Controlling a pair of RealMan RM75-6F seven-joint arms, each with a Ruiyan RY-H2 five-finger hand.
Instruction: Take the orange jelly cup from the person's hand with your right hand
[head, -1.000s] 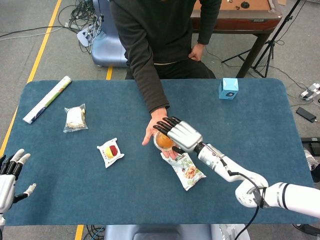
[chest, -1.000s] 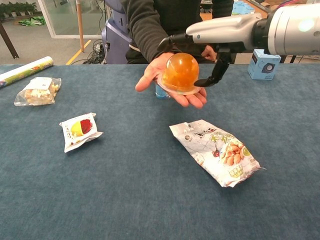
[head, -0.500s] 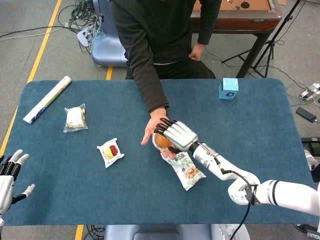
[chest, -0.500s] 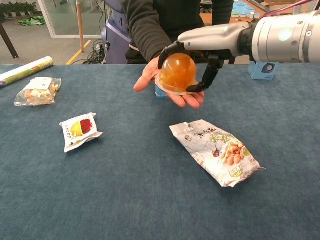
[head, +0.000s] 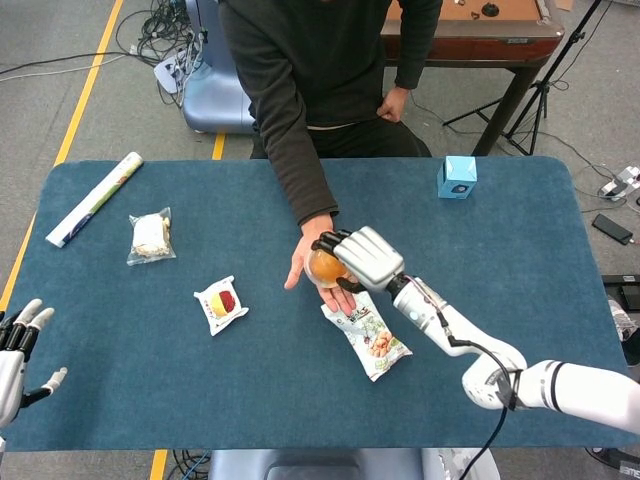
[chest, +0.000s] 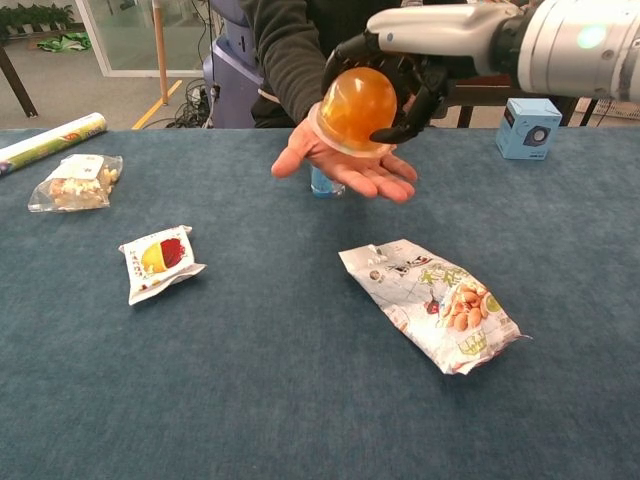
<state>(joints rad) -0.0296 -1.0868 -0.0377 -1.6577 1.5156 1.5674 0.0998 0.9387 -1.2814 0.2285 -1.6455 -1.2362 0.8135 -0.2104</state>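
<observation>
The orange jelly cup (chest: 356, 108) is a clear dome with orange filling. My right hand (chest: 405, 78) grips it from behind, its dark fingers wrapped around the dome, tilted and lifted just above the person's open palm (chest: 352, 167). In the head view the cup (head: 324, 267) shows at the left of my right hand (head: 362, 257), over the person's palm (head: 318, 262). My left hand (head: 18, 350) is at the table's near left corner, fingers apart, holding nothing.
A peanut snack bag (chest: 437, 303) lies below the palm. A small red and yellow packet (chest: 158, 259), a clear bagged snack (chest: 75, 181) and a rolled tube (chest: 50, 140) lie to the left. A blue box (chest: 528, 127) stands at the far right.
My right hand has closed its fingers around the jelly cup and raised it, tilting it off the person's palm. The left hand stays where it was.
</observation>
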